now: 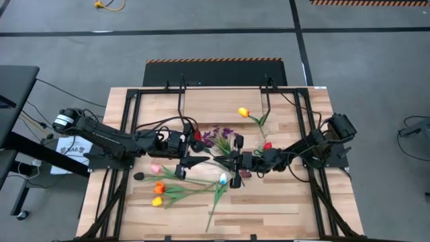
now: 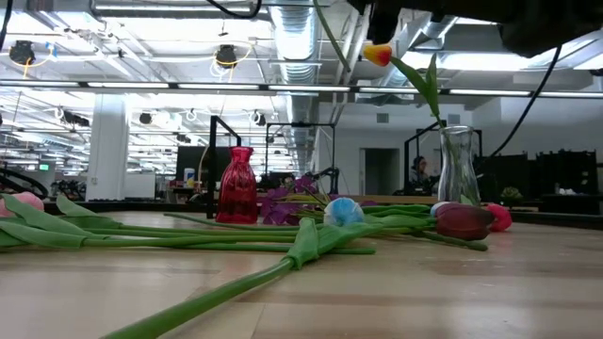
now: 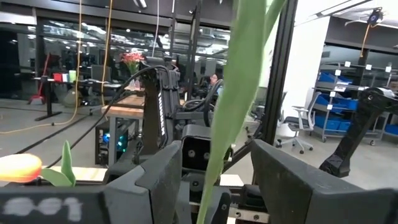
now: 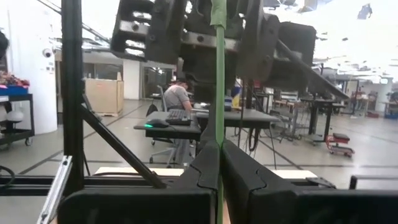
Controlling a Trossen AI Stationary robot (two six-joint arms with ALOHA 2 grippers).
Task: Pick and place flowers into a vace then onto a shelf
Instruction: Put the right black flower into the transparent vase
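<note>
right gripper (image 4: 219, 168) | pinched together on a green tulip stem (image 4: 219, 93), holding it upright high above the middle of the table, likely for a handover | left gripper (image 3: 214, 180) | fingers apart around that stem, not clamped | other flowers (image 1: 176, 190) | lying on the table in front of the vase

I'm looking past my left gripper (image 3: 214, 180), whose two dark fingers (image 3: 158, 180) are standing apart with a green tulip stem (image 3: 233, 106) rising between them toward twelve o'clock. At nine o'clock an orange blossom (image 3: 18, 168) is showing beside a green leaf (image 3: 65, 163). The other arm (image 3: 163, 106) is facing me just beyond.
</note>
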